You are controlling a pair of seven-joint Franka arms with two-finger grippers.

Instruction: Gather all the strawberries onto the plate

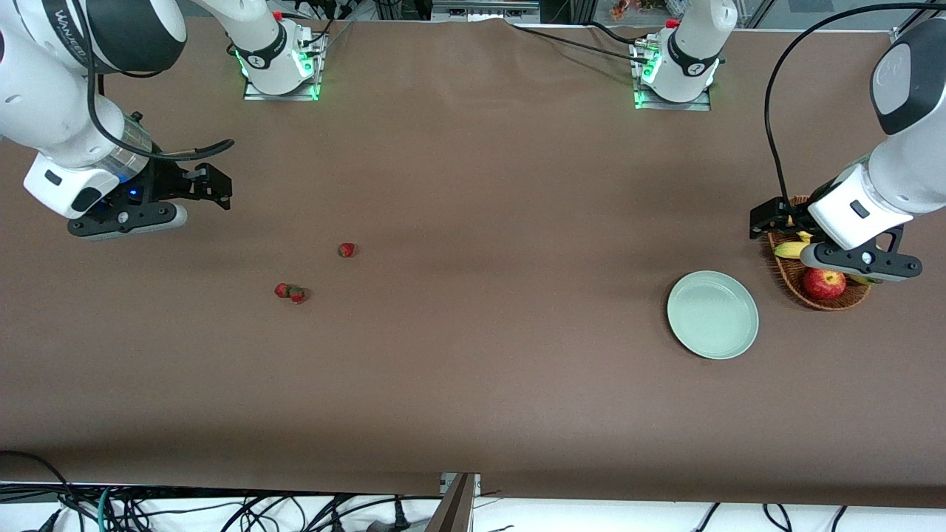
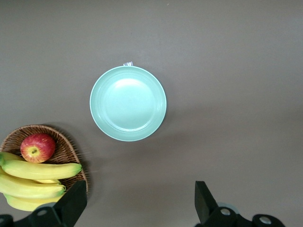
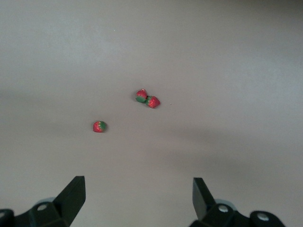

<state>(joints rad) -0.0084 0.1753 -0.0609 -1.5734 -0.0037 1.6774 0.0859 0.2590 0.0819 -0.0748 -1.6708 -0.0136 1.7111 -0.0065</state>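
Observation:
Three small red strawberries lie on the brown table toward the right arm's end: one alone (image 1: 346,250) and two touching each other (image 1: 281,290) (image 1: 297,295), nearer the front camera. They also show in the right wrist view, the single one (image 3: 99,126) and the pair (image 3: 141,94) (image 3: 153,101). The pale mint-green plate (image 1: 712,315) (image 2: 128,103) lies empty toward the left arm's end. My right gripper (image 1: 214,188) (image 3: 138,196) is open and empty, raised above bare table apart from the strawberries. My left gripper (image 1: 761,219) (image 2: 139,198) is open and empty, raised over the basket's edge.
A brown wicker basket (image 1: 787,284) (image 2: 66,146) beside the plate holds a red apple (image 1: 824,283) (image 2: 37,147) and yellow bananas (image 1: 791,249) (image 2: 38,177). Bare brown tabletop lies between the strawberries and the plate.

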